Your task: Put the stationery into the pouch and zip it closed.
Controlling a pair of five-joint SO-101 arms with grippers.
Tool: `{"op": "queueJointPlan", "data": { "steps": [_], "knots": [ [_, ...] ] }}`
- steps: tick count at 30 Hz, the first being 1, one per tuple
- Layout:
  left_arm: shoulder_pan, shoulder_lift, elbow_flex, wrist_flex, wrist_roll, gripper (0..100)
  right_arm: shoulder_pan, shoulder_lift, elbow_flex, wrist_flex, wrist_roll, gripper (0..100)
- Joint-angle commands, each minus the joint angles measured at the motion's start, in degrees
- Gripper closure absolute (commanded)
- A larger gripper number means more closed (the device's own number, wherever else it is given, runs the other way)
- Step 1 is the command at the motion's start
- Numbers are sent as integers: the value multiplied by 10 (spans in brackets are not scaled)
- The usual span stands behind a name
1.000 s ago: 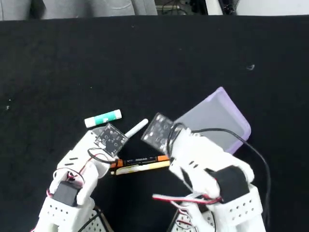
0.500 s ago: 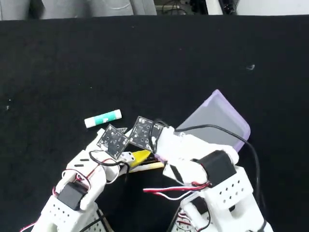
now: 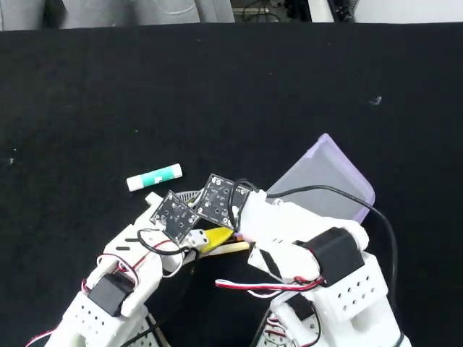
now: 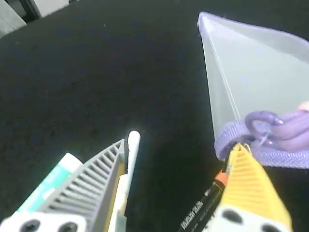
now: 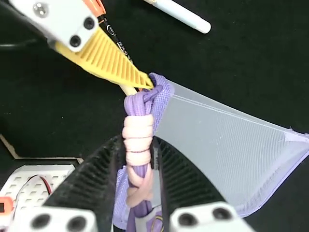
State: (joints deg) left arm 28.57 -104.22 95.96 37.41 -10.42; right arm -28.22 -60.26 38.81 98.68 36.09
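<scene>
1. The right gripper [image 5: 137, 145] is clamping the cord [image 5: 138, 130] of the pouch [image 3: 325, 177], which is lying at four o'clock on the table [image 3: 217, 87].
2. The left gripper [image 4: 178, 145] is gaping wide beside it, holding nothing.
3. The glue stick [image 3: 154, 177], white pen [image 4: 131, 150] and marker [image 4: 200, 212] are lying outside the pouch, so loading and zipping are both waiting.

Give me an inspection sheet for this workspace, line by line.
Surface: black table.
Job's things: purple pouch; glue stick, white pen, black pen lie outside it.
Clutter: nothing seen.
Grippers: right gripper jaws shut on the pull cord; left gripper jaws open, yellow one at the pouch's corner.
Cables: black cable over right arm; red and white wires near bases.
Surroundings: unclear shapes beyond far edge.
</scene>
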Motion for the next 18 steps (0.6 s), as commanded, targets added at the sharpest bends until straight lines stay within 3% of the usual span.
{"op": "queueJointPlan", "data": {
  "steps": [1,6,11,18],
  "knots": [
    [11,-5,14,-18,6,667,-11,8,-33,11,0,988],
    [11,-4,14,-18,5,667,-11,8,-34,11,-14,988],
    [12,8,14,-19,-51,667,-11,8,-34,11,-15,988],
    [20,48,16,-84,-49,667,-11,8,-34,11,-15,988]
  ]
}}
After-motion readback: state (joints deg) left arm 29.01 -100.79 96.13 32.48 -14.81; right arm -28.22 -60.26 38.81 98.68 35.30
